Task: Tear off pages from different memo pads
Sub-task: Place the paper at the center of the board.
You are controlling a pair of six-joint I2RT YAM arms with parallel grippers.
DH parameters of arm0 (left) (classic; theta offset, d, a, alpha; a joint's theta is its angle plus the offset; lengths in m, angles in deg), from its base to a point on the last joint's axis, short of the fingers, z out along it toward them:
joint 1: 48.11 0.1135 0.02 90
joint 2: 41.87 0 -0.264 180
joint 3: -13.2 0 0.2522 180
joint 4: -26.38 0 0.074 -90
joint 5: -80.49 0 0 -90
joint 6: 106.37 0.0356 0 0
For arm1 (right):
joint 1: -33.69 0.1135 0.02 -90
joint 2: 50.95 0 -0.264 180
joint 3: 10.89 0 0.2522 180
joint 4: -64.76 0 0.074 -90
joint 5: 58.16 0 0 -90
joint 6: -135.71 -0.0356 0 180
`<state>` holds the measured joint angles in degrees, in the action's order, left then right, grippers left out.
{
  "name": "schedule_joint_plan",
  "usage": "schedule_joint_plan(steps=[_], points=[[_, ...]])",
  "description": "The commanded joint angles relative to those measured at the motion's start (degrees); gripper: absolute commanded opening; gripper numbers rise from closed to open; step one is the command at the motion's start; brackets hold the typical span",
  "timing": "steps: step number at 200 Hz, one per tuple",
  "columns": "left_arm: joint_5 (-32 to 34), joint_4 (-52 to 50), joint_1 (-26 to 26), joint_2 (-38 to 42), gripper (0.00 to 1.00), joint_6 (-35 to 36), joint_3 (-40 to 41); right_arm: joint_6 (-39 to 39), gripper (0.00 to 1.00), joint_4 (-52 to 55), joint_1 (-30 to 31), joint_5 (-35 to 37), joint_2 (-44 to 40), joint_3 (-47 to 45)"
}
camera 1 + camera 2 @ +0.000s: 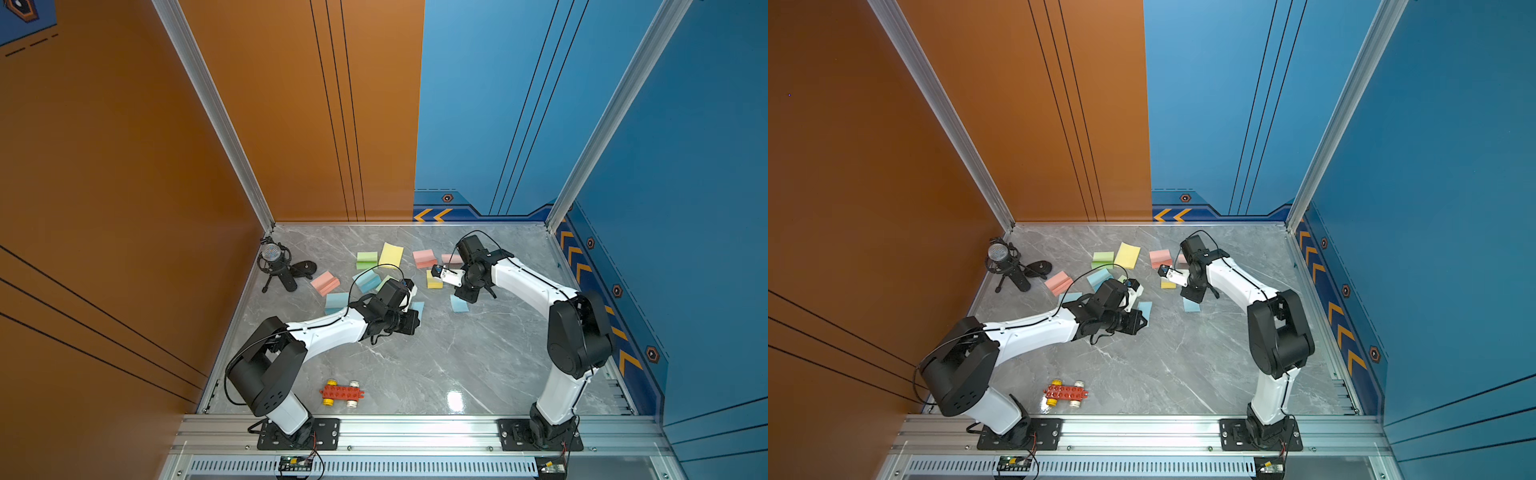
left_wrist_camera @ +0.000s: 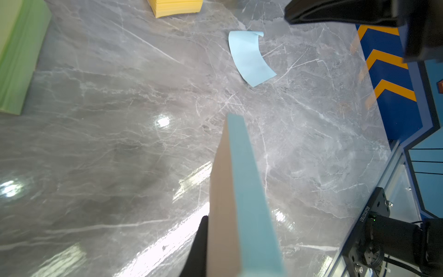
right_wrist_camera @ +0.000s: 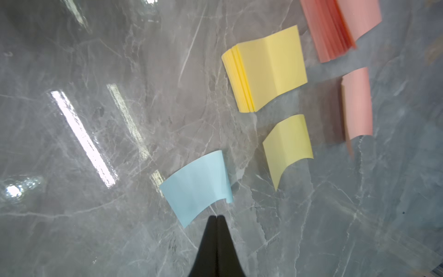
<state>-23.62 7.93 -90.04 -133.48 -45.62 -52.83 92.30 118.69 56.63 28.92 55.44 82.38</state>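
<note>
The left hand (image 1: 414, 306) is clamped on a blue memo pad (image 2: 249, 191). The pad is held edgewise, so its blue side and pale backing show in the left wrist view, and one black finger (image 2: 202, 237) presses against the backing. The pad sits about midway between the left and right edges of the desk (image 1: 457, 365), in its far half.

The right hand (image 3: 217, 219) has its jaws pressed together with nothing between them. Its tips are just beside a curled blue page (image 3: 199, 187) lying loose on the desk. Near that sheet lie a curled yellow page (image 3: 287, 146) and a pink page (image 3: 357, 105). Each is close to its own block, the yellow memo pad (image 3: 271, 69) and a pink memo pad (image 3: 335, 26).

In both top views more pads spread toward the far edge. Among them are a green memo pad (image 1: 367, 259) and a second pink pad (image 1: 325, 283) nearer the left edge. A red toy car (image 1: 341, 392) stands by the near edge, and a microphone (image 1: 272, 257) on a tripod fills the far left corner.
</note>
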Motion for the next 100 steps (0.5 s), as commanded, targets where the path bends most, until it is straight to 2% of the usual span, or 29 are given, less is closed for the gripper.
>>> schedule_joint_plan(steps=[1, 100], points=[[0.1, -1.7, -0.3, 1.6, 0.0, -0.6, -0.2, -2.4, 0.0, -3.2, 0.4, 2.4, 3.3, -0.8], [-0.6, -1.7, -0.8, -2.5, 0.0, 0.3, -3.1, -2.0, 0.02, -4.3, -0.9, 4.9, 10.8, 2.2]])
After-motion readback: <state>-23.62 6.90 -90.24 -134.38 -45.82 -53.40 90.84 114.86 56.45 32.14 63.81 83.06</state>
